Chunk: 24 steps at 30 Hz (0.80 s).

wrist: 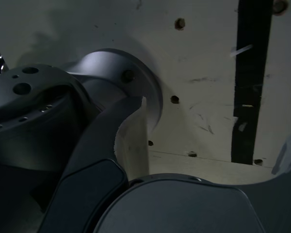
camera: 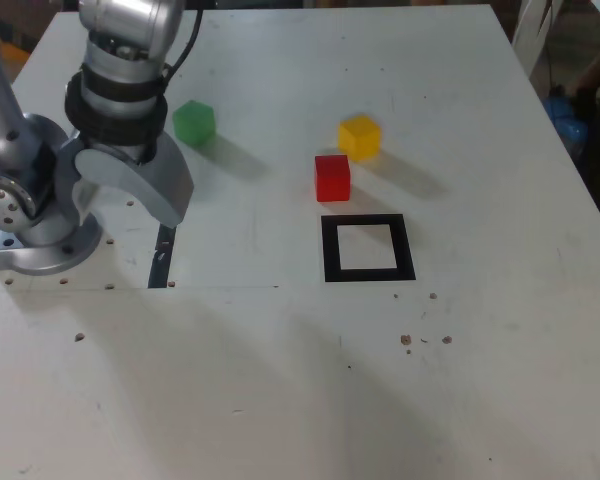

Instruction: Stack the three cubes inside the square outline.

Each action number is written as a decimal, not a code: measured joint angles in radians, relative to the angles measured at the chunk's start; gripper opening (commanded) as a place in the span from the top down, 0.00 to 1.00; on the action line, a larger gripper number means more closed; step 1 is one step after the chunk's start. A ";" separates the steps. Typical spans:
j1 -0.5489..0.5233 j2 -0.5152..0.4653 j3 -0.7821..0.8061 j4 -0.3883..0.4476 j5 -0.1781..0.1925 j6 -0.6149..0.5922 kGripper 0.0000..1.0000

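In the exterior view, the red cube (camera: pixel 332 177) sits just beyond the far edge of the black square outline (camera: pixel 329 250), whose white centre holds nothing. The yellow cube (camera: pixel 359 136) lies slightly farther back, to the red one's right. The green cube (camera: pixel 193 121) rests alone toward the exterior view's left, close behind the arm. My gripper (camera: pixel 170 200) is folded down beside the arm's base (camera: pixel 30 230), far from the red and yellow cubes, and is wide open with nothing in it. The wrist view shows both grey fingers (wrist: pixel 94 160) and the base (wrist: pixel 111 82), but no cubes.
A short black tape strip (camera: pixel 164 255) lies on the white table right under the gripper, and it also shows in the wrist view as a strip (wrist: pixel 250 82). Small screw holes and brown specks dot the table (camera: pixel 280 380). Blue clutter (camera: pixel 570 115) sits off the table's far right edge.
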 measured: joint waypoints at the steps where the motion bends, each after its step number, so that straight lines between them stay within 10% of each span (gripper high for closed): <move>1: 0.005 0.000 -0.002 0.000 0.000 0.002 0.01; 11: 0.038 -0.005 -0.225 0.123 0.078 0.034 0.01; 24: 0.167 0.276 -0.643 0.187 0.148 0.169 0.01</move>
